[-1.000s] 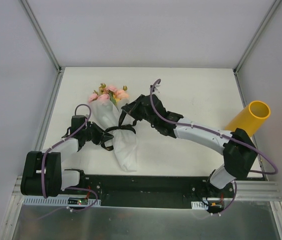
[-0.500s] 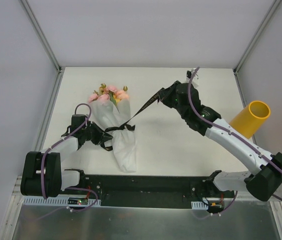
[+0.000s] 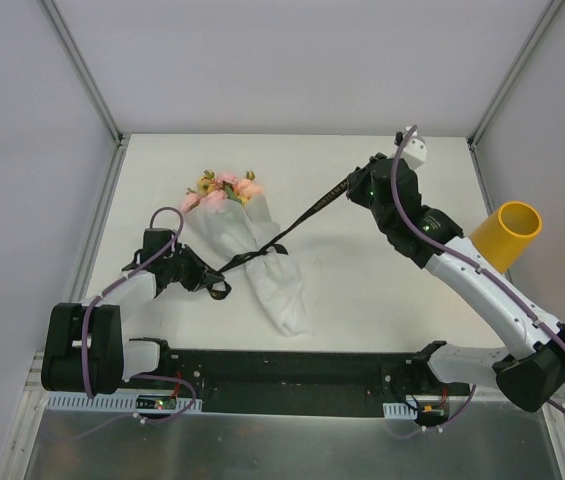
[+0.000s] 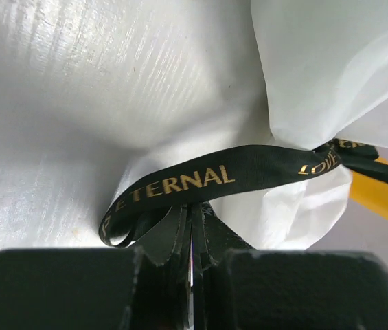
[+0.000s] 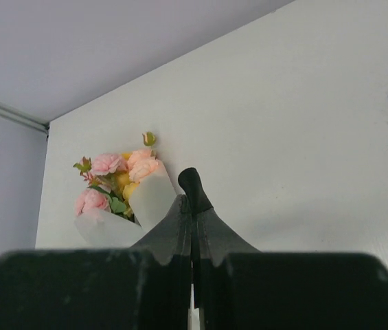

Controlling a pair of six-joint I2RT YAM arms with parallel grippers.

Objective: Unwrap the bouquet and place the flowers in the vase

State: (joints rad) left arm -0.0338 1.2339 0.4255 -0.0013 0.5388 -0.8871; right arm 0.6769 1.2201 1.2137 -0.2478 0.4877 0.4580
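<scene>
Left pincer (image 3: 202, 278): closed on one end of the black ribbon (image 3: 297, 222), beside the wrap.
Right pincer (image 3: 348, 188): closed on the other end, with the ribbon stretched taut between the two.
Bouquet (image 3: 262, 270): lay on the bench (image 3: 362, 290), flowers (image 3: 224, 190) inside the white paper (image 3: 280, 295).
Vase (image 3: 507, 235): stood at the right edge, well apart, holding no flowers.
Progress: early. The ribbon looked to be loosening, while unwrapping and placing the flowers were not yet done.

The table (image 3: 362, 290) is crossed diagonally by the black ribbon (image 3: 302, 219), held taut between the left gripper (image 3: 212, 283) and the right gripper (image 3: 350, 190); passage through that line is barred. The bouquet (image 3: 262, 265) lies left of centre under it. Bare surface is noted between the bouquet and the right arm (image 3: 462, 272), and along the far edge. The vase (image 3: 500, 243) stands by the right wall, its base screened by that arm.
</scene>
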